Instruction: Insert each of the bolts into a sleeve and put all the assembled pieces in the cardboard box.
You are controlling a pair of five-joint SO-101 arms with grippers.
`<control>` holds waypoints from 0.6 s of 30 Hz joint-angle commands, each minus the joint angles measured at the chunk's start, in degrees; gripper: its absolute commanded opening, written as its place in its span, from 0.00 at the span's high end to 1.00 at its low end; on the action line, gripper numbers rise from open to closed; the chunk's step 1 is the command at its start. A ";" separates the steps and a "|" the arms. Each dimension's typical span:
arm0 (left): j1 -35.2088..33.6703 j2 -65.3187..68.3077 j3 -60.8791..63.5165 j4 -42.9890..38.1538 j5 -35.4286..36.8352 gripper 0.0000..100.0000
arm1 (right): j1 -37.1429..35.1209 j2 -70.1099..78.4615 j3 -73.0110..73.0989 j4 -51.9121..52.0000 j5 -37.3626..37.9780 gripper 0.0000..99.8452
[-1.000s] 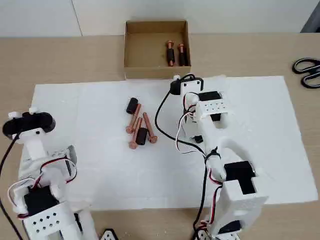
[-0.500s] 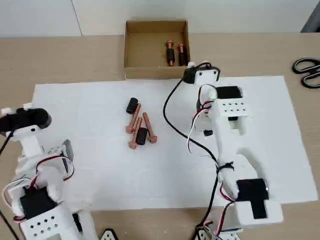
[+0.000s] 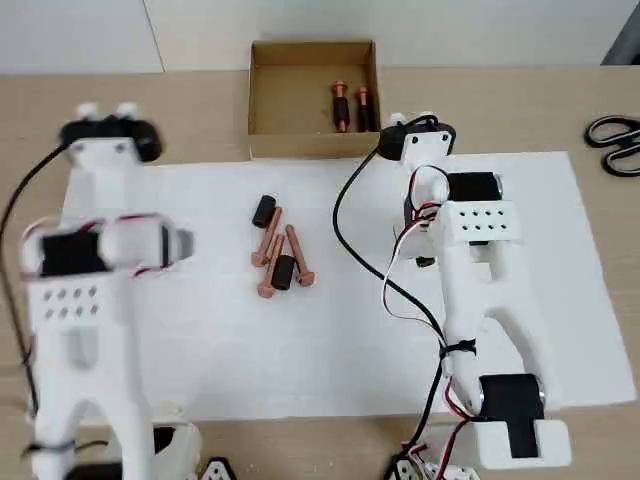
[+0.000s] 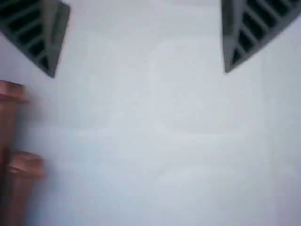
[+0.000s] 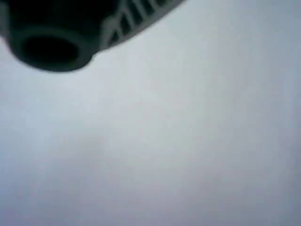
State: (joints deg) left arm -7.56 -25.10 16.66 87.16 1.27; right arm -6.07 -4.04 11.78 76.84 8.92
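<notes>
Open brown cardboard box (image 3: 312, 148), 2 assembled pieces (image 3: 341, 106) lying side by side inside near 1 wall, 3 bare copper bolts (image 3: 268, 237) clustered just outside, 2 black sleeves (image 3: 263, 211) among them

A wooden table (image 3: 500, 100) carries a white sheet (image 3: 220, 340), a cardboard box (image 3: 290, 100) and scissors (image 3: 622, 146).

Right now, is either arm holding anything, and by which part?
Left end effector: nothing. Right end effector seems to pinch a black sleeve by its side.
</notes>
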 commanded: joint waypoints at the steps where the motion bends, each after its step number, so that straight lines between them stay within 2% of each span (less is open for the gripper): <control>1: 8.70 11.87 -8.84 0.79 2.64 0.78 | 1.54 -2.59 -2.37 -0.31 -0.53 1.00; 5: 12.04 25.58 -15.08 -0.70 4.84 0.78 | 2.95 -2.95 0.88 -2.33 -0.53 1.00; 10: 12.40 39.82 -22.99 -5.01 5.89 0.78 | 3.12 -3.03 5.71 -5.85 -0.53 1.00; 18: 12.48 51.43 -28.70 -5.54 5.89 0.78 | 3.12 -3.03 7.30 -6.90 -0.53 1.00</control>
State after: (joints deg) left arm 4.31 25.45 -9.27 83.12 6.81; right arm -3.16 -4.13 19.43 70.68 8.92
